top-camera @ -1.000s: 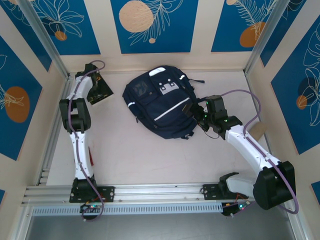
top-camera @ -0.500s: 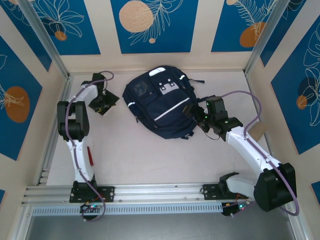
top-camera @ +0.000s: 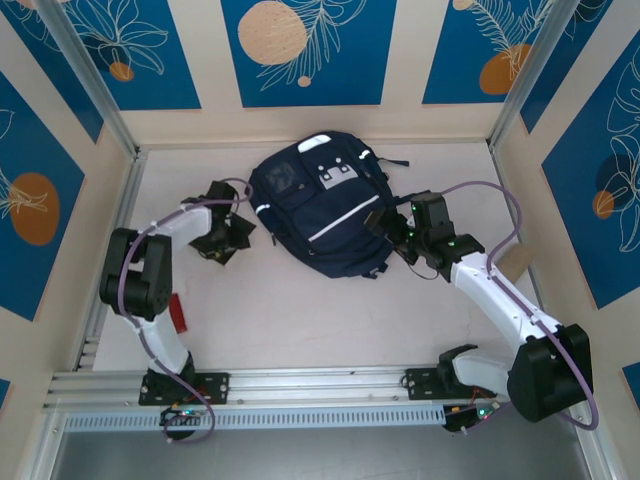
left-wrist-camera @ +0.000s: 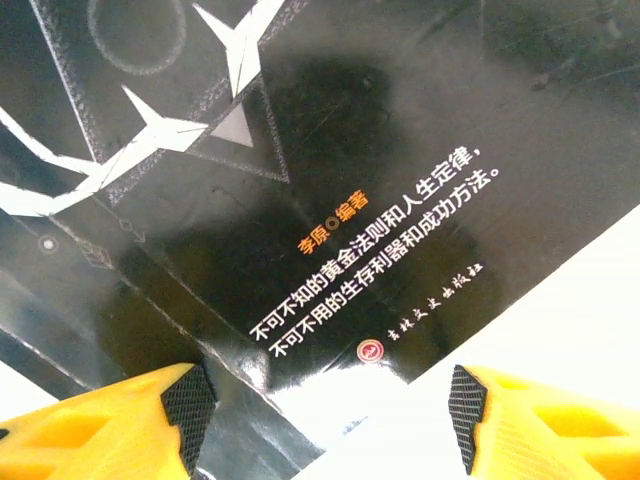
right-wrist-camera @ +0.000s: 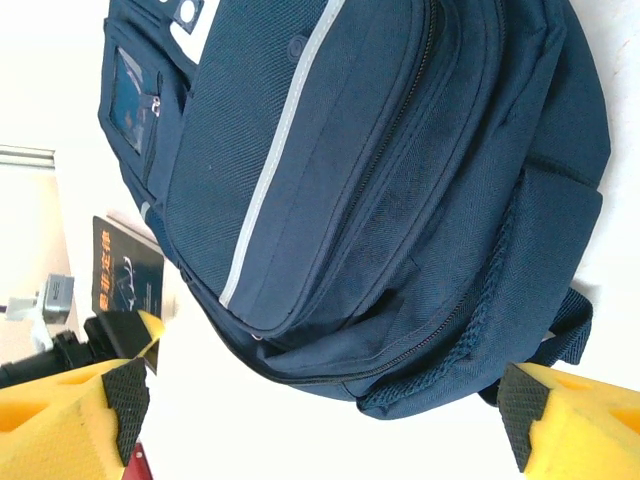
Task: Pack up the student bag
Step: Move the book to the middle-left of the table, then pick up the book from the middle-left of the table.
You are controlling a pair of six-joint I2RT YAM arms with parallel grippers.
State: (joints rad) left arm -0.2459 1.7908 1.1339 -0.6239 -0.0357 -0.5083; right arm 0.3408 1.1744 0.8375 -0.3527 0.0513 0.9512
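Note:
The student bag (top-camera: 320, 200), dark navy with a white stripe, lies flat at the back middle of the table, zippers closed. My left gripper (top-camera: 226, 232) hovers just left of it, open over a black book (top-camera: 214, 243) with white Chinese print. In the left wrist view that book (left-wrist-camera: 350, 180) spreads across the jaws of the left gripper (left-wrist-camera: 327, 415), one corner between the pads. My right gripper (top-camera: 385, 225) stands open at the bag's right side. In the right wrist view the bag (right-wrist-camera: 380, 180) lies just beyond the wide-apart fingertips of the right gripper (right-wrist-camera: 325, 410), with the book (right-wrist-camera: 125, 265) past its far side.
A small red object (top-camera: 177, 312) lies on the table beside the left arm. A tan object (top-camera: 516, 262) sits by the right wall. Walls close the table on three sides. Bare white table (top-camera: 300, 320) stretches in front of the bag.
My left arm has carried the black book from the back left corner rightward and nearer, up to the bag's left side. The right arm and the bag have stayed put.

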